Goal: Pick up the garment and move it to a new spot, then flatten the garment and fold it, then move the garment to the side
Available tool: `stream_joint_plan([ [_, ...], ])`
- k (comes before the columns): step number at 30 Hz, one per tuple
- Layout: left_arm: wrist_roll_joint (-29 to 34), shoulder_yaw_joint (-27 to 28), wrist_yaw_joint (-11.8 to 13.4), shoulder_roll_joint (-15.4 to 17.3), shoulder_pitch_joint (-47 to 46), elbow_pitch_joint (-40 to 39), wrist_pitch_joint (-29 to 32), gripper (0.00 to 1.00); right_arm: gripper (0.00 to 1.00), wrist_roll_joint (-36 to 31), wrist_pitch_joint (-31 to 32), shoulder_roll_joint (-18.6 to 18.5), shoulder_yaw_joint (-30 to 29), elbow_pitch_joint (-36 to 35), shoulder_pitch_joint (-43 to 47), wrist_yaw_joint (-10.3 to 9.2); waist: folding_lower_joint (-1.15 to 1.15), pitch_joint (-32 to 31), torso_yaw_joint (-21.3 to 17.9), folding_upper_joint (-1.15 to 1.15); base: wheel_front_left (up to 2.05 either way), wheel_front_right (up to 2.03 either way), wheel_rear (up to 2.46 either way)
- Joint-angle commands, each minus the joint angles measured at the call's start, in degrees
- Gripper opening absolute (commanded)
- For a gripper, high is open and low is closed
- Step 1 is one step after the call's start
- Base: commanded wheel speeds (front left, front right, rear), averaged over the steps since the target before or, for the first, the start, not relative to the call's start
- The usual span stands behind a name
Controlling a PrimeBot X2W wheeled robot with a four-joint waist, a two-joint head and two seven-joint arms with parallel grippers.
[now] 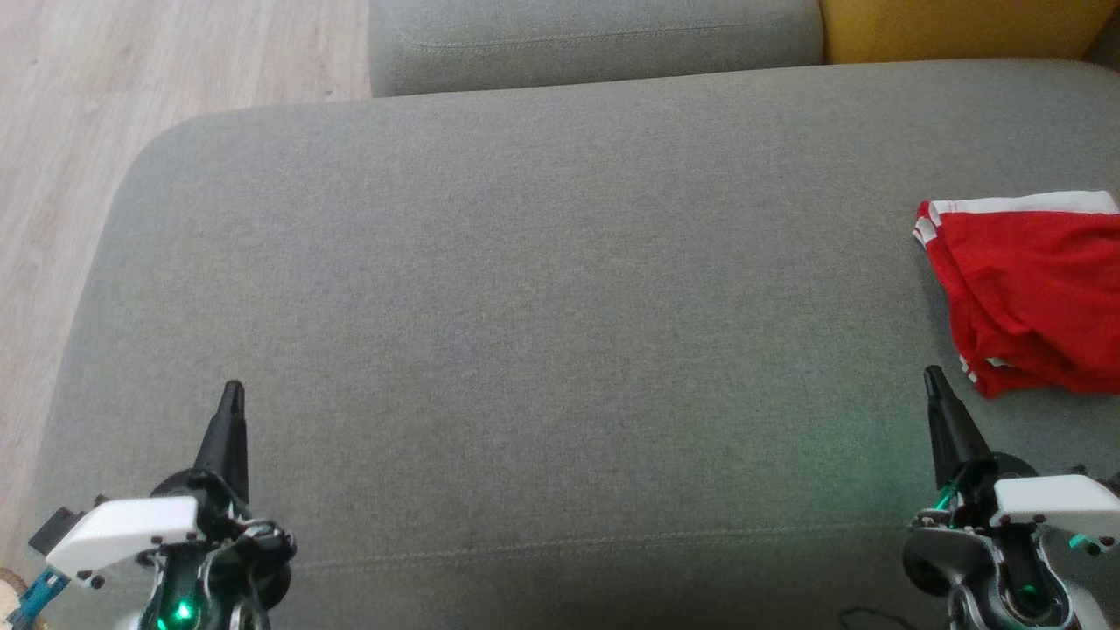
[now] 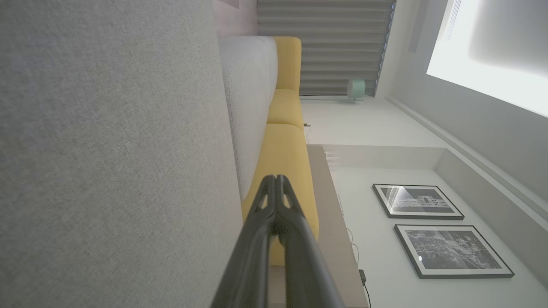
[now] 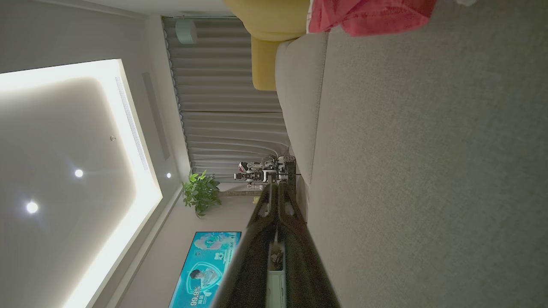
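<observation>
garment [image 1: 1032,297]: red, white-trimmed, folded (slightly rumpled) on grey sofa [image 1: 525,262] | left jaws: closed | right jaws: closed

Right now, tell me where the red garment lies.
In the head view the red garment lies on the grey cushion at far right, just beyond the right pincer.

Left end effector [image 1: 233,391] low at left, fingers together, right end effector [image 1: 933,376] likewise, both empty

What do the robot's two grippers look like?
The left gripper and right gripper have long, dark, tapering fingers on black bodies capped by white angular covers. Green lights glow at each base; a blue fitting sits beside the left.
</observation>
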Motion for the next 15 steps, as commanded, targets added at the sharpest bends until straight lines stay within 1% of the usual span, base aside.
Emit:
stream_joint_plan([
  [1, 0.20, 2.06, -0.41, 0.62, -2.97, -1.52, 0.46, 0.00, 0.00, -0.06, 0.37, -0.56, 0.94, -1.87, -2.84, 0.02, 0.00, 0.00, 0.00, 0.00, 0.00, 0.00, 0.00],
  [15, 0.43, 2.34, -0.41, 0.42, -2.99, -1.50, 0.68, 0.00, 0.00, -0.24, 0.55, -0.41, 0.73, -1.85, -2.86, 0.02, 0.00, 0.00, 0.00, 0.00, 0.00, 0.00, 0.00],
])
